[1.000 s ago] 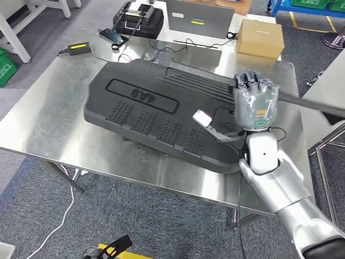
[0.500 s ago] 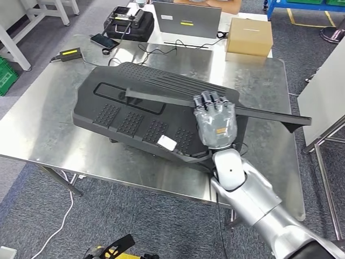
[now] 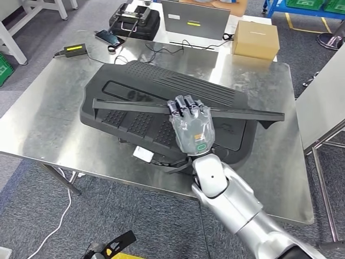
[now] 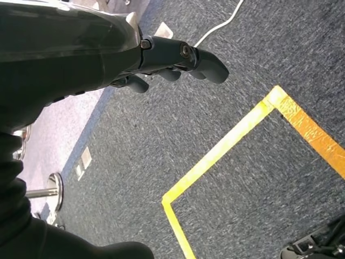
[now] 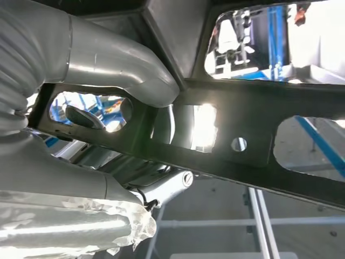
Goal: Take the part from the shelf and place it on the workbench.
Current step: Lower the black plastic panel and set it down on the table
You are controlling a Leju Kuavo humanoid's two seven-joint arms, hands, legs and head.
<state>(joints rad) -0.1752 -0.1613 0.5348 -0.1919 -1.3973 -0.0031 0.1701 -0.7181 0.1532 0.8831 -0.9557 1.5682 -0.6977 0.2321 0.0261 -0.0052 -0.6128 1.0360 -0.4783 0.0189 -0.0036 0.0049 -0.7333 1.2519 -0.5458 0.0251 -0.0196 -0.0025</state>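
Note:
In the head view my right hand grips a long, thin black bar near its middle. The bar lies level across a large black ribbed panel that rests on the steel workbench; its right end reaches past the panel's edge. A white tag dangles near the panel's front edge. In the right wrist view the thumb wraps over the bar, a black strip with holes. My left hand hangs above the carpet, fingers loosely extended, holding nothing.
At the workbench's far side sit a cardboard box, a laptop, a black case, a phone, a small black device and cables. A grey panel on a metal frame stands to the right.
My right hand has carried the bar leftward and nearer, from the panel's right end to over its middle. The white tag moved with it. The head view shifted slightly.

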